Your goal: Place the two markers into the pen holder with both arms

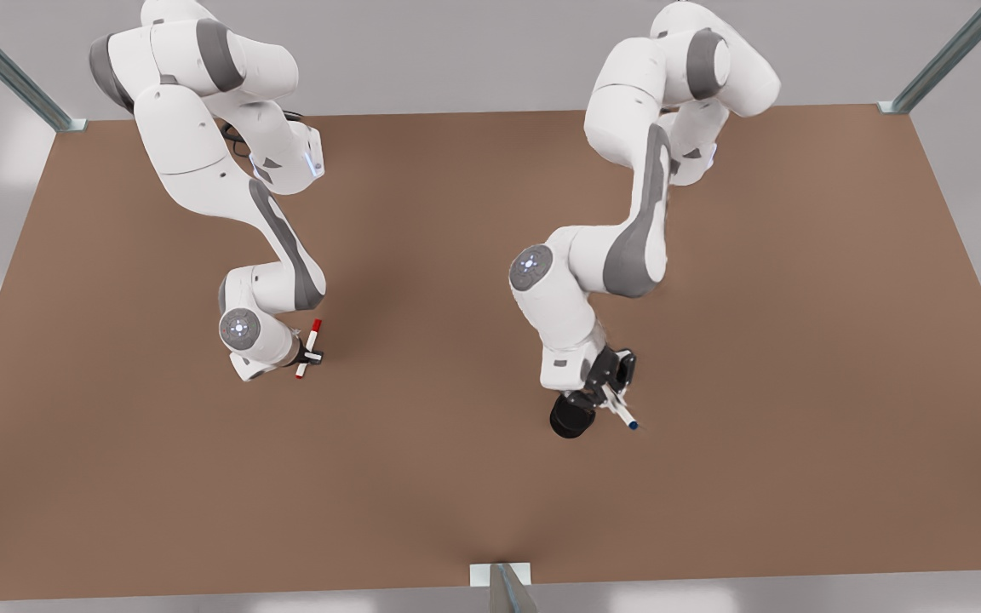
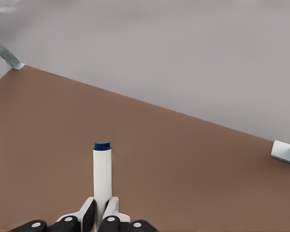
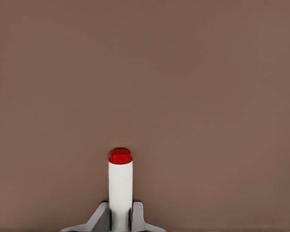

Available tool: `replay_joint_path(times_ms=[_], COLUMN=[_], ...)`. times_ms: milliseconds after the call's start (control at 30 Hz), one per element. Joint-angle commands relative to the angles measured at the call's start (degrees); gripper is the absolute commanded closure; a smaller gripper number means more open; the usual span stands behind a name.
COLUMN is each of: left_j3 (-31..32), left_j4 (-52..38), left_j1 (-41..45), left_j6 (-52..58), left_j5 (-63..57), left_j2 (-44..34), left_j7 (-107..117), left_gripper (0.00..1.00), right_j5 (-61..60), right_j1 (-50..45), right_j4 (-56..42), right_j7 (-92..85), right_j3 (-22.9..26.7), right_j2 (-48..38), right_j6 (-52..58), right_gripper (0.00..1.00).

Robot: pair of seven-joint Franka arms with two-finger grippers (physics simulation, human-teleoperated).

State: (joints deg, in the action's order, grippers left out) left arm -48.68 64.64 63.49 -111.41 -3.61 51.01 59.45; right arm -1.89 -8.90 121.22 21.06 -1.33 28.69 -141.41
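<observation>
While claws grip markers, brown table (image 1: 490, 511) spreads.

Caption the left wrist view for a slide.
Left gripper shut on the blue-capped marker, which sticks out over the brown table.

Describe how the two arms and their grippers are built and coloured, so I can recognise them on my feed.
Both arms are glossy white rounded segments with grey joint sections and round grey end caps with a light centre. A thin dark cable runs by the upper links of the arm on the front view's left. The left gripper and right gripper are black, two-fingered, with pale finger pads.
</observation>
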Motion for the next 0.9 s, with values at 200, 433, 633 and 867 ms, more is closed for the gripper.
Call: replay_joint_path(times_ms=[200,433,633,867], left_j3=[-4.31,-4.31,-4.31,-4.14], left_j4=[0.23,2.78,2.78,4.01], left_j1=[3.66,6.38,5.77,7.26], left_j6=[-8.30,-8.30,-9.35,-10.23], left_j5=[-11.77,-19.41,-19.94,-19.68], left_j2=[6.29,9.54,12.88,12.62], left_j7=[74.58,85.84,87.94,88.38], left_gripper=[0.75,0.75,0.75,0.76], right_j5=[0.48,0.57,0.57,0.57], right_j1=[-0.06,-0.15,-0.59,-7.00], right_j4=[-0.20,-1.51,-8.98,-18.12], right_j7=[1.18,1.00,-1.19,-1.81], right_j3=[0.01,0.01,-1.13,-1.30], right_j2=[-0.21,-0.74,-3.90,-7.07], right_j6=[0.61,2.10,13.09,15.99], right_gripper=[0.72,0.74,0.74,0.74])
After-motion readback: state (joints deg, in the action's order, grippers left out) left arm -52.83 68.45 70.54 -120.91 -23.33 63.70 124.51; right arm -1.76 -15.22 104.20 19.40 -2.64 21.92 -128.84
